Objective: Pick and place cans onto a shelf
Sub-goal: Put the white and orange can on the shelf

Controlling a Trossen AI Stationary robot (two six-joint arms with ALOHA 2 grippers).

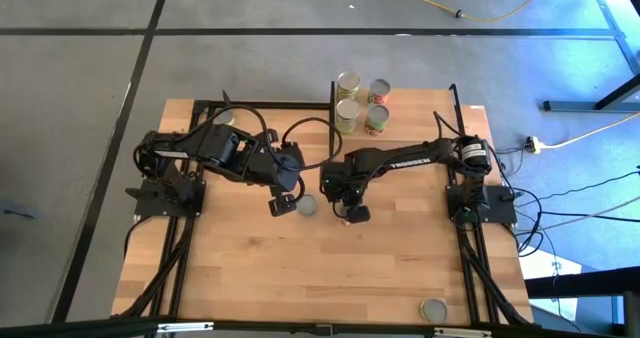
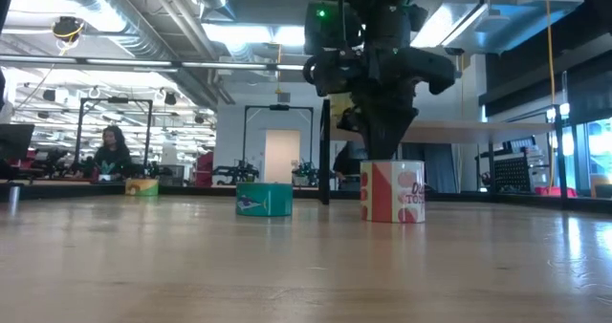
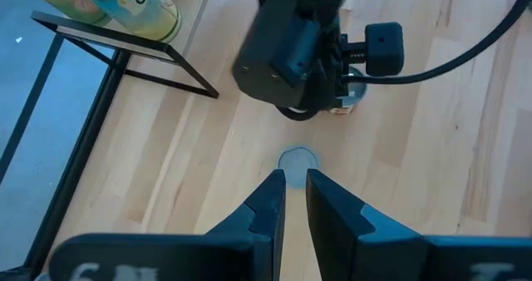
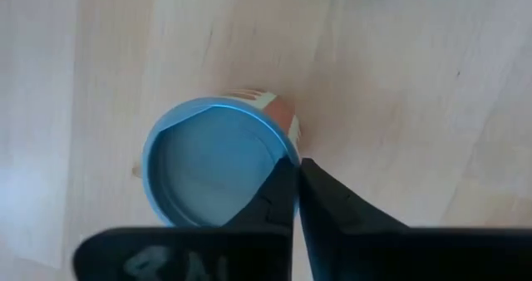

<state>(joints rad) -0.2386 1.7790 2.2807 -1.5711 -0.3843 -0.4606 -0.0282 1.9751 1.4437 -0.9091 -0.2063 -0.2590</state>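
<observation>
Right pincer (image 1: 354, 214) is hovering over the red-and-white can (image 2: 393, 191) mid-counter (image 1: 300, 278), tips together, not round it. Left pincer (image 1: 282, 206) is waiting nearly closed beside the teal can (image 2: 264, 199). 4 cans are already sitting on the shelf (image 1: 440, 118). Risk: descending w/ tips shut could be knocking the can over instead of gripping it.

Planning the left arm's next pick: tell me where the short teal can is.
In the high view the short teal can stands mid-table, between the left gripper and the right gripper. In the low view it sits left of the red-and-white can.
</observation>
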